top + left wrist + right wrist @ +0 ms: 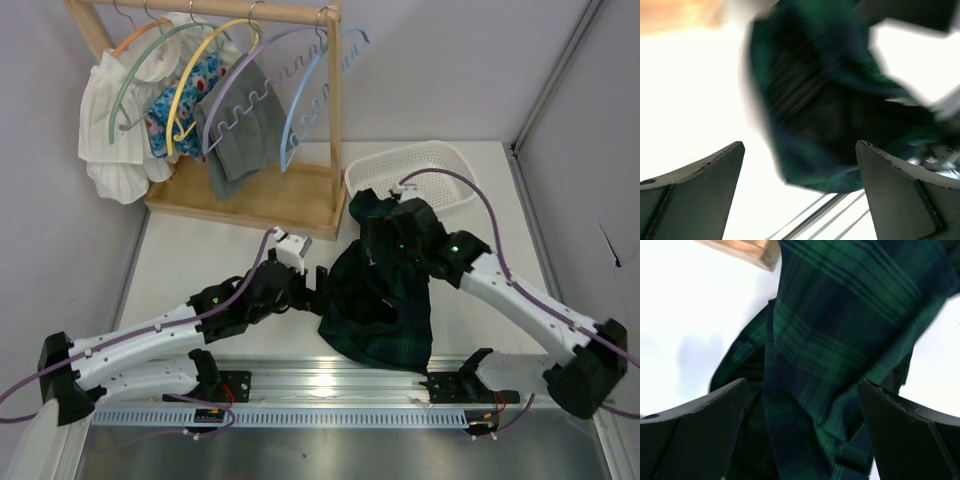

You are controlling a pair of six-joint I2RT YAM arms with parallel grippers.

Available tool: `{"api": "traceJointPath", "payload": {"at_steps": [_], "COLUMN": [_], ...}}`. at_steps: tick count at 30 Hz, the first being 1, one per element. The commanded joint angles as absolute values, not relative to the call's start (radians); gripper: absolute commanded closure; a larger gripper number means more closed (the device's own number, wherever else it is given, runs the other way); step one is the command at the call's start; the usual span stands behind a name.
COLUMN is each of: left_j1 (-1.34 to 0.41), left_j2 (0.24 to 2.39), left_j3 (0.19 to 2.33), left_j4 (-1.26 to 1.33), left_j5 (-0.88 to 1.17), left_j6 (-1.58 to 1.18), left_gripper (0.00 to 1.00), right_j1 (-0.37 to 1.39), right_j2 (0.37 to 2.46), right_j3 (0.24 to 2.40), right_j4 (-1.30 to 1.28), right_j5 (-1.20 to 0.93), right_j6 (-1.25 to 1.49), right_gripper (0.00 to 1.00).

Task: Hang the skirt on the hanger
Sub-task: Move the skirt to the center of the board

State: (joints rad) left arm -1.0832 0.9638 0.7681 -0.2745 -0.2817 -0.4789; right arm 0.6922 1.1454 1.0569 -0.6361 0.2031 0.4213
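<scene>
- Dark-green plaid cloth skirt [385,300] lies bunched on the white table [200,250], between the two arms and near the front rail; its upper part is heaped up under the right gripper.
- Left gripper [800,145]: jaws spread wide, nothing between them. It sits just beside the skirt's left edge, with blurred cloth ahead of the fingers [705,190].
- Right gripper [802,382]: jaws also wide. A fold of plaid hangs between them, unpinched as far as the wrist view shows.
- Wooden garment rack [250,195] stands at the far left of the table. Its light-blue notched plastic hanger [286,140] looks bare; the others carry clothes.
- White perforated plastic basket [400,152] sits just behind the skirt.
- Judgement: task is at the regrasp stage. The skirt is on no hanger and neither pincer holds it.
- Risk: closing on a loose middle fold instead of the waistband would lift the skirt as a lump that will not spread over the hanger.
- Risk: cloth beneath the right gripper could drag or snag when that arm moves, pulling the skirt toward the basket or the table edge.
- Risk: the rack is crowded, so reaching in could knock the neighbouring hangers.
</scene>
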Motion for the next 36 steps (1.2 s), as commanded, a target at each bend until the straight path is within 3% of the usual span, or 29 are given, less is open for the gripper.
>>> {"api": "traceJointPath", "payload": {"at_steps": [1, 5, 16, 18, 22, 26, 31, 36], "left_j1": [-1.040, -1.009, -0.991, -0.980, -0.966, -0.963, -0.963, -0.963], "left_j2": [0.921, 0.897, 0.943, 0.945, 0.957, 0.991, 1.094, 1.216], "left_j3": [0.636, 0.560, 0.514, 0.515, 0.523, 0.540, 0.612, 0.710], "left_j4": [-0.414, -0.414, -0.275, -0.255, -0.216, -0.178, -0.112, -0.048], "left_j5": [-0.370, -0.365, -0.314, -0.311, -0.290, -0.278, -0.256, -0.198], "left_j6": [-0.713, -0.825, -0.818, -0.802, -0.778, -0.752, -0.695, -0.667], "left_gripper": [0.00, 0.01, 0.00, 0.01, 0.00, 0.01, 0.00, 0.00], "right_j1": [0.745, 0.810, 0.867, 0.867, 0.865, 0.844, 0.813, 0.726], "right_j2": [1.303, 1.428, 1.652, 1.669, 1.669, 1.626, 1.447, 1.070], "right_j3": [1.167, 1.229, 1.316, 1.315, 1.289, 1.259, 1.187, 0.999], "right_j4": [-0.595, -0.588, -0.686, -0.707, -0.726, -0.724, -0.697, -0.549], "right_j5": [0.353, 0.383, 0.621, 0.652, 0.727, 0.713, 0.678, 0.537], "right_j6": [0.301, 0.236, 0.213, 0.218, 0.216, 0.244, 0.307, 0.334], "right_gripper": [0.01, 0.04, 0.26, 0.39, 0.51, 1.00, 1.00, 1.00]}}
